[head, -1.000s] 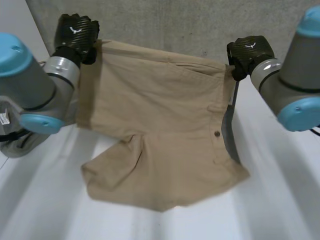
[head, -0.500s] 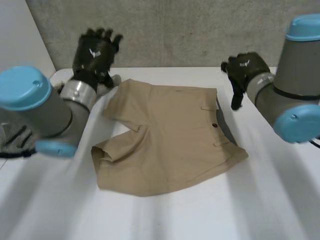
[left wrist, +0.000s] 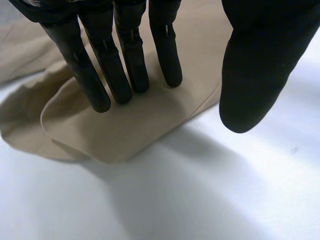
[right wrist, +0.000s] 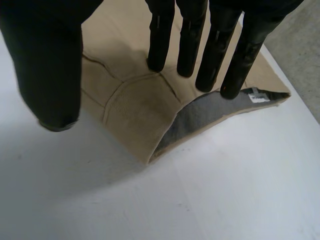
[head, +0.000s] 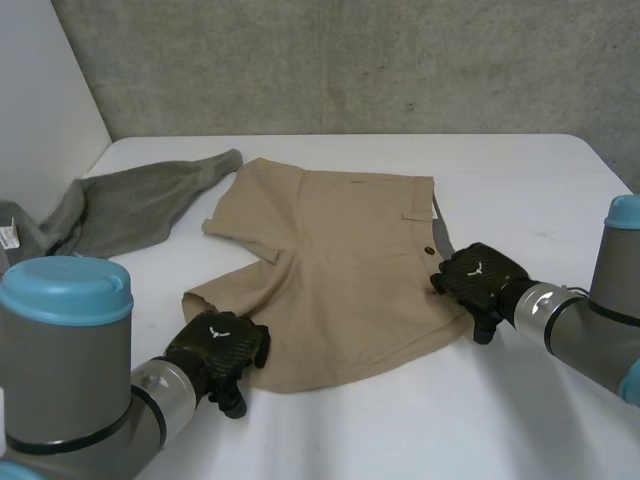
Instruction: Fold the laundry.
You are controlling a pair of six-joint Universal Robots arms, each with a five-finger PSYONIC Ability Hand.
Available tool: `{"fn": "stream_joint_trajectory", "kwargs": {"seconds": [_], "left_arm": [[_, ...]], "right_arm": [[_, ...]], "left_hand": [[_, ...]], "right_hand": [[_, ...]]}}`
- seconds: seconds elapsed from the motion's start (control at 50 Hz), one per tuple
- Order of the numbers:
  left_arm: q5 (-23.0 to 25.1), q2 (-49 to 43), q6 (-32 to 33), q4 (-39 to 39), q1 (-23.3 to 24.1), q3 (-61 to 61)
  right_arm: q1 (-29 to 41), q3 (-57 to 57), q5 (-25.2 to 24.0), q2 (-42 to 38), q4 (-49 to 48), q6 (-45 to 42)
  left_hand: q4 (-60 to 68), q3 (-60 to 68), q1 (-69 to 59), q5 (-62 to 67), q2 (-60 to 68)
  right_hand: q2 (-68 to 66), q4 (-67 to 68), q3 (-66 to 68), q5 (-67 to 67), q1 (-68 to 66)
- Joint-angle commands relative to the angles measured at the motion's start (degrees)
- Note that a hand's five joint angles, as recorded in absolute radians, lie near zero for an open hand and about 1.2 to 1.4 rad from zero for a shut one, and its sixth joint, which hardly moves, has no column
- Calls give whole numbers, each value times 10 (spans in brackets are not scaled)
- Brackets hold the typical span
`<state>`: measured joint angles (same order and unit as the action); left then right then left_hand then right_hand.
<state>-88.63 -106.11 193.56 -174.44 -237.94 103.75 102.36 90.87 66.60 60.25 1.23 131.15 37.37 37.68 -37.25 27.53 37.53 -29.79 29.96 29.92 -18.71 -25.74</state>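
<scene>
white table [head: 540, 200] is standing in front of a rough grey concrete wall [head: 350, 60]. soft tan cloth shorts [head: 350, 270] are lying flat in the middle of it, and a crumpled grey-green cloth top [head: 130, 205] is lying just beside them at the far left. the shorts are stretching sideways, with the waist pointing to the robot's right and the leg ends to its left. the left hand [head: 215, 345] is resting on the near leg end. its fingers [left wrist: 127, 65] are straight and pressing on the cloth, and its thumb [left wrist: 260, 75] is hanging over bare table, off the hem. the right hand [head: 478, 280] is resting on the near waist corner. its fingers [right wrist: 187, 40] are straight too, just touching the cloth. both hands are loose and holding nothing. each hand is sitting on its own end of the near edge, so the next move is probably asking both to pinch that edge and carry it over to the far edge.
</scene>
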Motion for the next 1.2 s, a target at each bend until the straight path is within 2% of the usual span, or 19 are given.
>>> {"fn": "stream_joint_trajectory", "kwargs": {"seconds": [0.02,0.08,0.1,0.12,0.22,0.5,0.58,0.66,0.68,0.74,0.78,0.86,0.88,0.94,0.96,0.98,1.04,1.14,1.2], "left_arm": [[-15,-28,0,-26,-18,-8],[-39,-41,1,-44,-28,-12],[-45,-44,2,-49,-30,-13],[-51,-46,3,-51,-31,-14],[-66,-52,6,-82,-32,-17],[-67,-103,9,-119,-33,-57],[-66,-118,9,-121,-33,-72],[-67,-123,9,-124,-35,-83],[-67,-118,9,-124,-37,-83],[-68,-89,9,-119,-38,-76],[-67,-58,16,-109,-40,-69],[-65,10,58,-52,-42,-36],[-64,21,69,-36,-43,-31],[-60,60,126,50,-39,-14],[-59,68,143,77,-38,-7],[-55,81,174,135,-36,4],[-36,106,214,218,-33,21],[4,123,215,226,-34,17],[5,121,214,186,-43,8]], "right_arm": [[-1,-8,0,-26,-21,2],[-1,-11,1,-36,-21,2],[-1,-12,1,-38,-22,2],[-1,-13,2,-39,-23,4],[1,-11,5,-34,-27,10],[3,11,12,-7,-26,19],[3,12,12,-6,-27,24],[2,11,17,-4,-25,28],[2,11,19,-4,-25,28],[1,14,37,5,-13,27],[1,18,46,15,2,23],[0,23,63,65,108,4],[2,24,63,85,160,-13],[0,36,63,127,275,-61],[0,40,63,138,300,-74],[0,46,64,151,322,-87],[-1,62,66,188,367,-138],[0,68,61,210,369,-156],[1,70,59,210,361,-143]], "left_hand": [[-44,-47,43,-46,-46],[-53,-56,52,-54,-54],[-51,-54,50,-53,-53],[-51,-54,50,-53,-53],[-53,-56,52,-54,-54],[-4,-7,3,-6,-6],[68,65,-69,66,66],[325,322,-326,323,323],[425,422,-426,424,424],[426,423,-427,425,425],[426,423,-427,425,425],[426,423,-427,425,425],[426,423,-427,425,425],[426,423,-427,425,425],[426,423,-427,425,425],[426,423,-427,425,425],[426,423,-427,425,425],[426,423,-427,425,425],[426,423,-427,425,425]], "right_hand": [[-161,159,160,-172,-202],[-270,268,269,-281,-311],[-354,352,353,-365,-394],[-501,499,499,-511,-541],[-502,500,501,-513,-543],[-502,500,501,-513,-543],[-502,500,501,-513,-543],[-502,500,501,-513,-543],[-502,500,501,-513,-543],[-502,500,501,-513,-543],[-502,500,501,-513,-543],[-502,500,501,-513,-543],[-502,500,501,-513,-543],[-502,500,501,-513,-543],[-502,500,501,-513,-543],[-502,500,501,-513,-543],[-502,500,501,-513,-543],[-502,500,501,-513,-543],[-502,500,501,-513,-543]]}}
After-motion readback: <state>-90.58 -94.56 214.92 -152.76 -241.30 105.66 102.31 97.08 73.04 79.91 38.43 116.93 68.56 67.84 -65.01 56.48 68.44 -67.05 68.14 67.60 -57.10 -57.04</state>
